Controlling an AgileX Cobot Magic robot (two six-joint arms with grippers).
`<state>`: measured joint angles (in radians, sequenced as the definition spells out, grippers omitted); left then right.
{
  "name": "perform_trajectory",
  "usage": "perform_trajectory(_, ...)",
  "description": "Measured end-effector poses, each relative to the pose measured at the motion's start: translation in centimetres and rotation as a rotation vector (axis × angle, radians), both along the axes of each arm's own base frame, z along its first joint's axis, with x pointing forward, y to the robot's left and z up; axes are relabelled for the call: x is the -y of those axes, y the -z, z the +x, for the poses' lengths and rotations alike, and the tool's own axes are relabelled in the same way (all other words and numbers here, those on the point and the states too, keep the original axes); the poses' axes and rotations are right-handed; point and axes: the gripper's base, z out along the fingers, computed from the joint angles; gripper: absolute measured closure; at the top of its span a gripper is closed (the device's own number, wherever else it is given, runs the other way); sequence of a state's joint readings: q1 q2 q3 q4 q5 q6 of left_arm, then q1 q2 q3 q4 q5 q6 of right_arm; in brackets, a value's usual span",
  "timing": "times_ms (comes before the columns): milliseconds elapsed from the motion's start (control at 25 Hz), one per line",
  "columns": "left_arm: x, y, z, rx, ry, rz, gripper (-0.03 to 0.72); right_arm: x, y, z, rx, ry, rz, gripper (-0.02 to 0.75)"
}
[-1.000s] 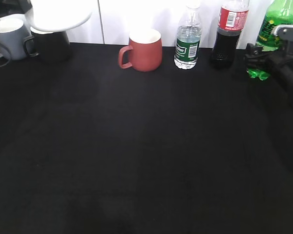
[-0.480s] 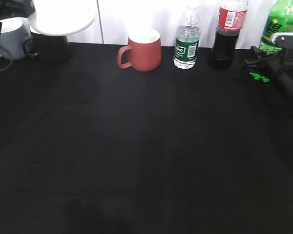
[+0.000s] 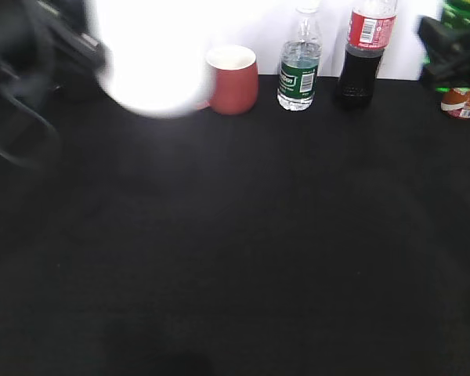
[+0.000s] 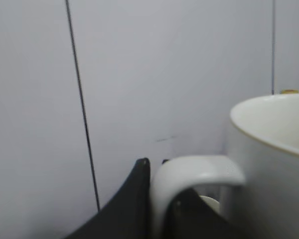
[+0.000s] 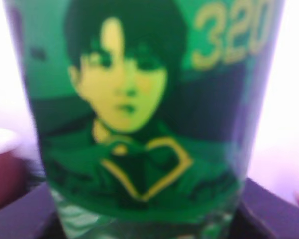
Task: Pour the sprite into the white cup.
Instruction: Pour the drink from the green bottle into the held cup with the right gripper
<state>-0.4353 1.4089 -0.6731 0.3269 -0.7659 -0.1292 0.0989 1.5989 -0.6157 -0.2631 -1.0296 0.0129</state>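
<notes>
The white cup [image 3: 150, 56] is a bright, motion-blurred shape in the air at the back left of the exterior view. In the left wrist view my left gripper [image 4: 159, 201] is shut on the loop handle of the white cup [image 4: 274, 149], one black finger [image 4: 132, 204] on each side. The sprite [image 5: 139, 114] fills the right wrist view, its green-and-yellow label close up. My right gripper [image 5: 147, 221] holds it low on the body. In the exterior view my right gripper [image 3: 452, 53] is at the top right, with a little of the green sprite [image 3: 464, 11] showing above it.
A brick-red mug [image 3: 235, 80], a small clear water bottle [image 3: 299, 66] and a dark cola bottle [image 3: 365, 55] stand in a row at the back of the black table [image 3: 235, 235]. A small red-and-white pot [image 3: 463, 103] sits at the far right.
My left arm has swung the white cup from the far left towards the red mug. My right gripper has lifted the sprite off the table, uncovering the small pot.
</notes>
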Motion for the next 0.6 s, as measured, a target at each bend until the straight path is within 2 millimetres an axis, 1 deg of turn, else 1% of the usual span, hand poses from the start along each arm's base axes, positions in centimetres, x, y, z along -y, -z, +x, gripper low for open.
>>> perform_trajectory(80,1.6,1.5,0.1,-0.020,0.058,0.002,0.652,-2.3,-1.1,-1.1,0.008,-0.088,-0.052,0.308)
perform_trajectory(160,2.6,2.8,0.4,-0.029,0.097,0.000,0.652,-3.6,-0.5,-1.5,-0.006,-0.151,-0.185,0.308)
perform_trajectory(280,3.6,4.8,0.7,-0.030,0.163,0.027,0.652,-3.8,0.3,-1.6,0.011,-0.158,-0.440,0.308)
perform_trajectory(400,4.0,6.5,1.1,-0.053,0.178,0.033,0.652,-3.7,0.5,-1.5,0.092,-0.149,-0.657,0.308)
perform_trajectory(440,4.1,6.9,1.2,-0.061,0.179,0.039,0.652,-3.7,0.5,-1.5,0.120,-0.146,-0.717,0.308)
perform_trajectory(520,4.1,7.0,1.2,-0.046,0.182,0.058,0.652,-3.7,0.5,-1.5,0.170,-0.140,-0.825,0.308)
perform_trajectory(600,4.2,7.0,1.2,-0.034,0.190,0.072,0.652,-3.7,0.5,-1.5,0.195,-0.138,-0.889,0.308)
